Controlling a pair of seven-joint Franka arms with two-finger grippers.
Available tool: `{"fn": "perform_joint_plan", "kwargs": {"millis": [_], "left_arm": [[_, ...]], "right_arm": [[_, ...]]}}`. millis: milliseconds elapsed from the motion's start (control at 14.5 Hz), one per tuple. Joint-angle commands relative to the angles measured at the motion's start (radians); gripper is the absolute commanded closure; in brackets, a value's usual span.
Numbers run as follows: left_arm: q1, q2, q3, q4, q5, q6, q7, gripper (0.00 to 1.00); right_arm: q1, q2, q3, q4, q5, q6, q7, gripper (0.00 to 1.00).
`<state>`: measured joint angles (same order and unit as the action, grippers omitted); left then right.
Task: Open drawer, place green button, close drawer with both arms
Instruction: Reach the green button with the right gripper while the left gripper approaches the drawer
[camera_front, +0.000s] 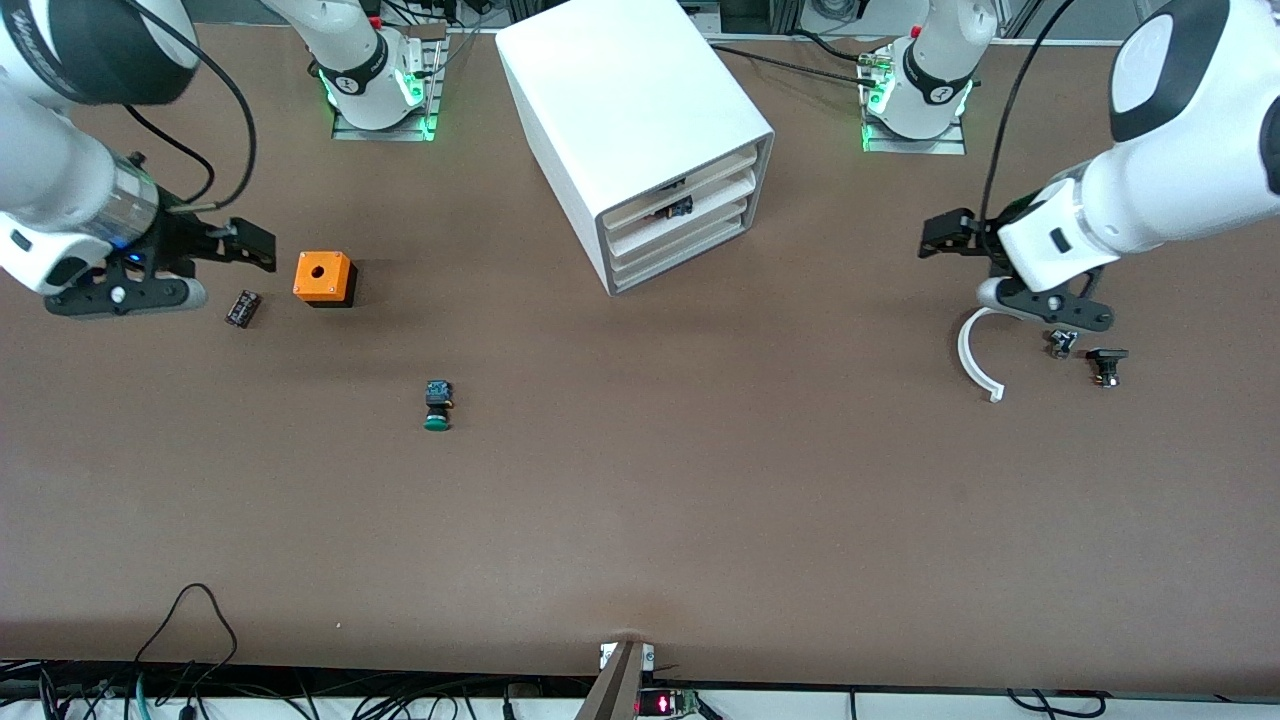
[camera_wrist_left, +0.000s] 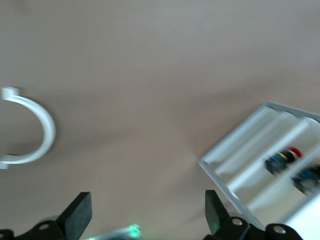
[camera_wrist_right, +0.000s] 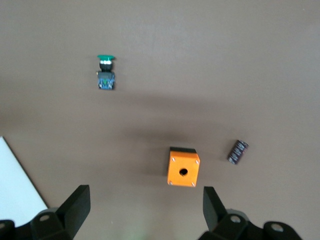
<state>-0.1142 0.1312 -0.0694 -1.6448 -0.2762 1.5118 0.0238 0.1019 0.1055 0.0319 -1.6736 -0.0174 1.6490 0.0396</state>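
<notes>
The white cabinet (camera_front: 620, 110) stands mid-table near the bases. Its four white drawers (camera_front: 685, 235) sit pushed in, and small parts show in the upper ones. The drawers also show in the left wrist view (camera_wrist_left: 252, 150). The green-capped button (camera_front: 437, 405) lies on its side on the table, nearer the front camera than the cabinet; it also shows in the right wrist view (camera_wrist_right: 105, 72). My right gripper (camera_front: 252, 245) is open and empty, in the air beside the orange box (camera_front: 325, 277). My left gripper (camera_front: 945, 235) is open and empty at the left arm's end.
A small black block (camera_front: 243, 307) lies beside the orange box, under my right gripper. A white curved piece (camera_front: 975, 355) and two small dark parts (camera_front: 1062, 342) (camera_front: 1106, 365) lie under the left arm. Cables run along the table's front edge.
</notes>
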Motion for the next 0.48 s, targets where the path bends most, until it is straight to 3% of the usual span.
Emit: {"fn": "perform_joint_plan", "kwargs": {"millis": [0, 138, 414], "left_arm": [[-0.007, 0.059, 0.002, 0.013, -0.165, -0.059, 0.027, 0.0], [-0.008, 0.105, 0.002, 0.007, -0.326, -0.079, 0.031, 0.0], [-0.005, 0.203, -0.02, -0.007, -0.463, -0.053, 0.185, 0.0]], "right_arm": [[0.036, 0.046, -0.001, -0.017, -0.001, 0.073, 0.061, 0.0], [0.067, 0.077, 0.0, -0.04, -0.001, 0.142, 0.063, 0.0], [0.104, 0.152, 0.0, -0.098, -0.001, 0.316, 0.08, 0.0]]}}
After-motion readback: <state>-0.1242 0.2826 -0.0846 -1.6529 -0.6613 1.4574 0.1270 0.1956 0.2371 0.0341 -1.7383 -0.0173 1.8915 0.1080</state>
